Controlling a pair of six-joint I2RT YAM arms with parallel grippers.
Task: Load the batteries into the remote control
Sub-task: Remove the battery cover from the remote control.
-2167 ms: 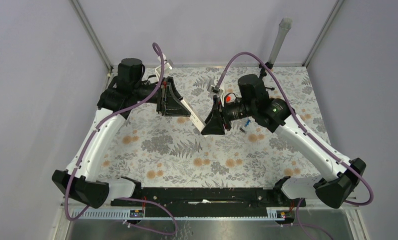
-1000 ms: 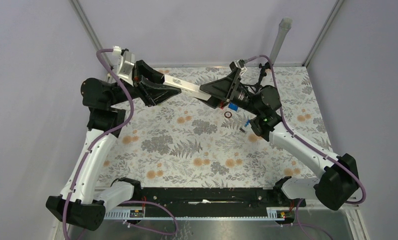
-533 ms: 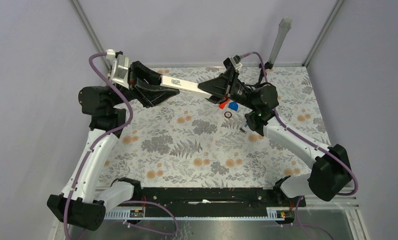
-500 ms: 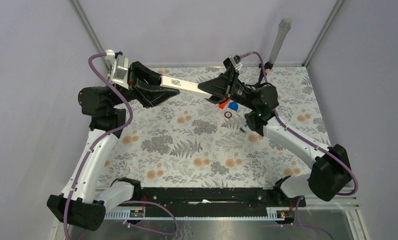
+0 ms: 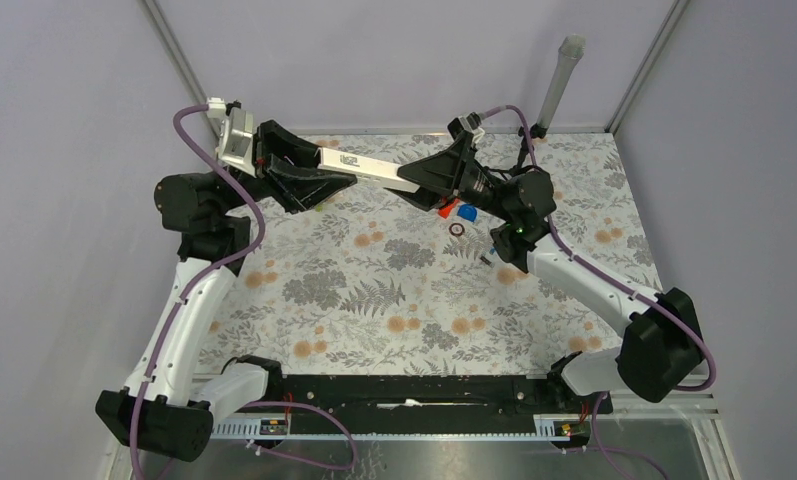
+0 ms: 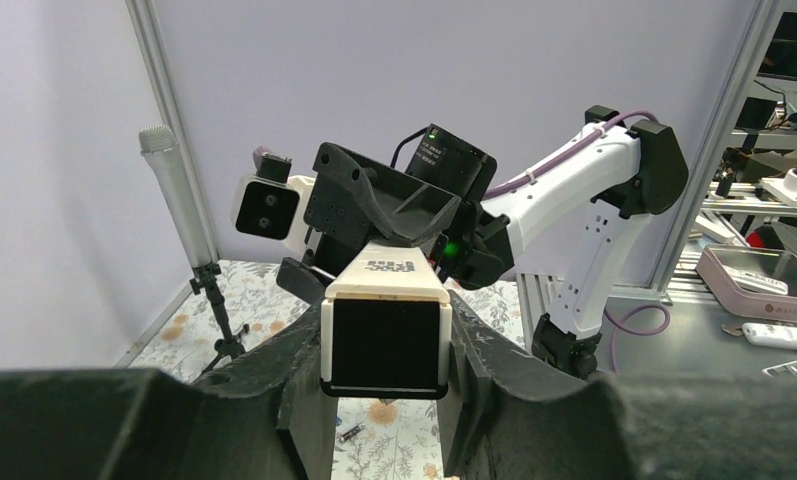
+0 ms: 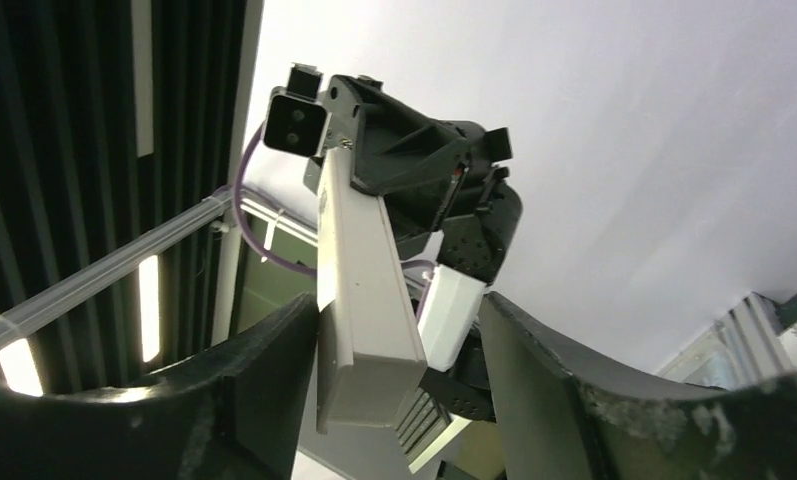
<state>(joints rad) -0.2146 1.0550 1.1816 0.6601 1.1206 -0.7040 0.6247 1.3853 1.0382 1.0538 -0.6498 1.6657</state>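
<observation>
Left pincer [image 6: 386, 392] clamps the remote [image 5: 374, 170] aloft, probably so the right pincer [image 7: 396, 305], slack around its far end, can regrip.

Overhead view; opposed wrist views share remote control [image 6: 386, 330].

I read remote control [image 5: 369, 168] as smooth white plastic, satin sheen; dark end face glossy black. Left gripper [image 5: 329, 175] and right gripper [image 5: 424, 180]: matt black plastic, faintly grainy. Table cover [image 5: 374, 300]: matt printed cloth, floral. Arm shells [image 5: 189, 310]: glossy white plastic. Posts [image 5: 179, 65] at far table corners: brushed metal. Microphone [image 6: 177, 195]: matt silver-grey.
</observation>
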